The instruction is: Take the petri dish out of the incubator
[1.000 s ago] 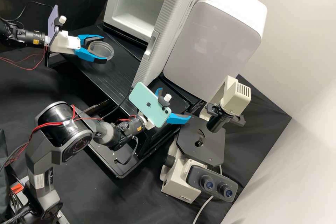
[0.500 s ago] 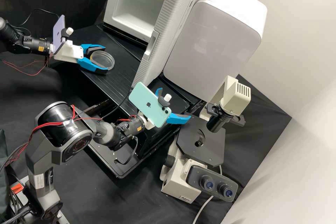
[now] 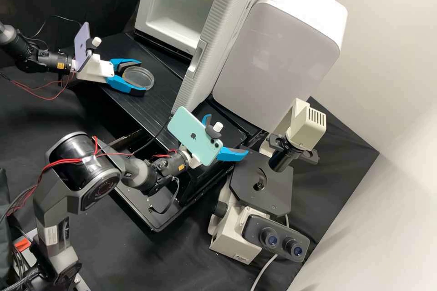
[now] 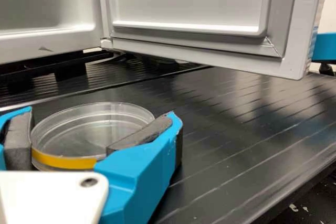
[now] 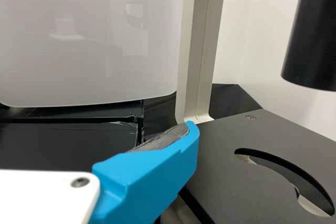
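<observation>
Petri dish [image 4: 92,127] is seen outside the incubator [image 3: 175,2], low over the black ribbed worktop [image 4: 252,124], near the worktop's edge on the left arm's side and in front of the open chamber. The dish is clamped by the left gripper [image 3: 136,78], with one grey pad [image 4: 18,140] pressed on one side wall and the other blue finger laid along the opposite side. A yellow band [image 4: 63,160] is noted on the dish wall. Whether the dish base already touches the worktop cannot be told, as the base is hidden by the finger. The incubator door [image 3: 277,50] is swung wide open. The right gripper [image 3: 236,153] is held over the edge of the microscope stage [image 5: 262,150], just beside the door, well apart from the dish; its fingers are wide apart. Step is judged as set-down: removal looks done, release not yet made. For the next move, flat contact with the worktop is called for, then an even opening of the fingers and a straight pull-back so the dish is not dragged or its lid shifted.
</observation>
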You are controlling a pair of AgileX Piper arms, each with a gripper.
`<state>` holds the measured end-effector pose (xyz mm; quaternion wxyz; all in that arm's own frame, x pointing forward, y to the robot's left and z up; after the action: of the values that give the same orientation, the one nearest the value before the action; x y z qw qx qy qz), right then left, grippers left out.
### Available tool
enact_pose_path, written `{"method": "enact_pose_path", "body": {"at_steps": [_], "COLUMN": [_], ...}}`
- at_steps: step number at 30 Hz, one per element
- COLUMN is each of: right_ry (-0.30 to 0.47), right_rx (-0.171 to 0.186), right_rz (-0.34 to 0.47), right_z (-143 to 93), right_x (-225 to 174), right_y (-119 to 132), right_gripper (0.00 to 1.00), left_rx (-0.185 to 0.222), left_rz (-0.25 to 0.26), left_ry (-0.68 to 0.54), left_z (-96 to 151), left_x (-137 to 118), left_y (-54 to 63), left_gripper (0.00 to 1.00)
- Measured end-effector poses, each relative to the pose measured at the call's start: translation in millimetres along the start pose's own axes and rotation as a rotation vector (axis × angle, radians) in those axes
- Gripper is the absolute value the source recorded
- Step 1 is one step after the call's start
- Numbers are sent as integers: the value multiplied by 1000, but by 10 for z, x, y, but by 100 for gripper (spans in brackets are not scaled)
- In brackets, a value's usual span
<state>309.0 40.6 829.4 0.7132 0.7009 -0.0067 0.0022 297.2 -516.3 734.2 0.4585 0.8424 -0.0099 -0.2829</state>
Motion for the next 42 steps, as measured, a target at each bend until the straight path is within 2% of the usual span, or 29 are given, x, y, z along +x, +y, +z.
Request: {"method": "enact_pose_path", "body": {"at_steps": [13,20,28,34,38,42], "right_ry": [0,0,0,0,0,0], "right_rx": [0,0,0,0,0,0], "right_rz": [0,0,0,0,0,0], "right_z": [0,0,0,0,0,0], "right_x": [0,0,0,0,0,0], "right_y": [0,0,0,0,0,0], "right_gripper": [100,100,100,100,100,100], "left_rx": [-6,39,55,102,126,119], "left_rz": [3,26,33,48,85,131], "left_ry": [4,23,13,27,22,1], "left_z": [41,73,134,211,280,297], "left_x": [7,-60,-112,-208,-321,-433], "left_y": [-14,-3,-8,-34,-68,-128], "left_gripper": [100,100,100,100,100,100]}}
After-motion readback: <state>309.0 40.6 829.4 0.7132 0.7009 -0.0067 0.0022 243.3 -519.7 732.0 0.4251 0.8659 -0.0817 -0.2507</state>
